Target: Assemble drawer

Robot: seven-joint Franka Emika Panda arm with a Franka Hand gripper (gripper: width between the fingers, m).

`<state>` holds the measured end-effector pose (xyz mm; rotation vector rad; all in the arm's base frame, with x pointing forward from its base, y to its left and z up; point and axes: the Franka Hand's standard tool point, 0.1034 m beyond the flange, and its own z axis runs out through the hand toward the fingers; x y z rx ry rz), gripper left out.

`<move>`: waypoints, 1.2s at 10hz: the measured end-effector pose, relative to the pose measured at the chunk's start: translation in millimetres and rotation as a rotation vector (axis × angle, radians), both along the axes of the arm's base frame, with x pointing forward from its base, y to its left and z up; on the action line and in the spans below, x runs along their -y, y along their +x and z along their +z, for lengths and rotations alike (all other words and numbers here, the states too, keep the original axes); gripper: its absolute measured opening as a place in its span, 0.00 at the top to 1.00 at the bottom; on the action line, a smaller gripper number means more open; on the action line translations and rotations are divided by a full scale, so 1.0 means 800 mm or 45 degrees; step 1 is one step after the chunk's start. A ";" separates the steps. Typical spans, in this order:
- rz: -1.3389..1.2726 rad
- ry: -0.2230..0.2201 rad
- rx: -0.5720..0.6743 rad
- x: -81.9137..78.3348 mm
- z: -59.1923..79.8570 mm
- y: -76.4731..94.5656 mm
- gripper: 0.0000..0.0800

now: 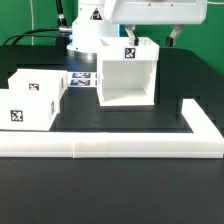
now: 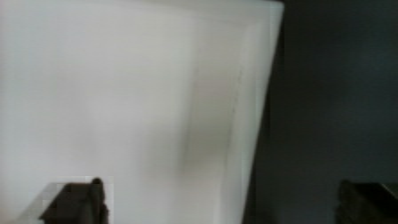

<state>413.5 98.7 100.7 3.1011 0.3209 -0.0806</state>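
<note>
The tall white housing (image 1: 125,78) stands mid-table with its open side towards the front and a tag on its top edge. The drawer (image 1: 33,101), a low white box with black-and-white tags, sits at the exterior view's left, apart from the housing. My gripper (image 1: 152,36) hangs just above the housing's top. In the wrist view the gripper (image 2: 222,205) is open. Its dark fingertips (image 2: 75,203) stand far apart. A blurred white surface (image 2: 134,100), probably the housing, fills most of the space between them. Nothing is held.
A white L-shaped rail (image 1: 130,149) runs along the table's front and up the exterior view's right side. The marker board (image 1: 83,78) lies flat between the drawer and the housing. The arm's white base (image 1: 90,35) stands behind.
</note>
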 end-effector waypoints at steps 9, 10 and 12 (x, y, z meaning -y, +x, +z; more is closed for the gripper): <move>-0.011 0.005 -0.003 0.001 -0.001 0.001 0.95; -0.011 0.005 -0.003 0.001 -0.001 0.001 0.95; -0.011 0.005 -0.003 0.001 -0.001 0.001 0.95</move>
